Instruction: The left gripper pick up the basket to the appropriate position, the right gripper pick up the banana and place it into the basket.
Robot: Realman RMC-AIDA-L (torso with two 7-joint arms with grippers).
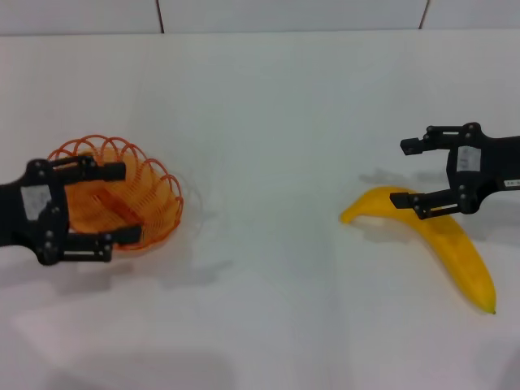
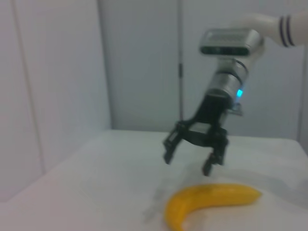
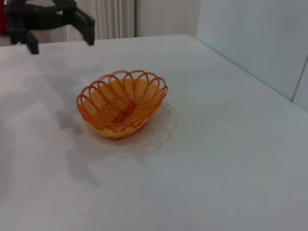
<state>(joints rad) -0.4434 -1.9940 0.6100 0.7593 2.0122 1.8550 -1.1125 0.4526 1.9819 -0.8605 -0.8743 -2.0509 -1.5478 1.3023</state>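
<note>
The orange wire basket (image 1: 158,195) sits on the white table at the left; it also shows in the right wrist view (image 3: 122,103). My left gripper (image 1: 128,203) is open and empty, hovering above the basket's left part, not touching it; the right wrist view shows it (image 3: 61,43) raised above the table beyond the basket. The yellow banana (image 1: 443,236) lies on the table at the right, also seen in the left wrist view (image 2: 211,199). My right gripper (image 1: 400,172) is open and empty, hovering just above the banana's upper end (image 2: 187,162).
The white table (image 1: 268,122) stretches between basket and banana. A white wall (image 1: 292,15) runs along the table's far edge.
</note>
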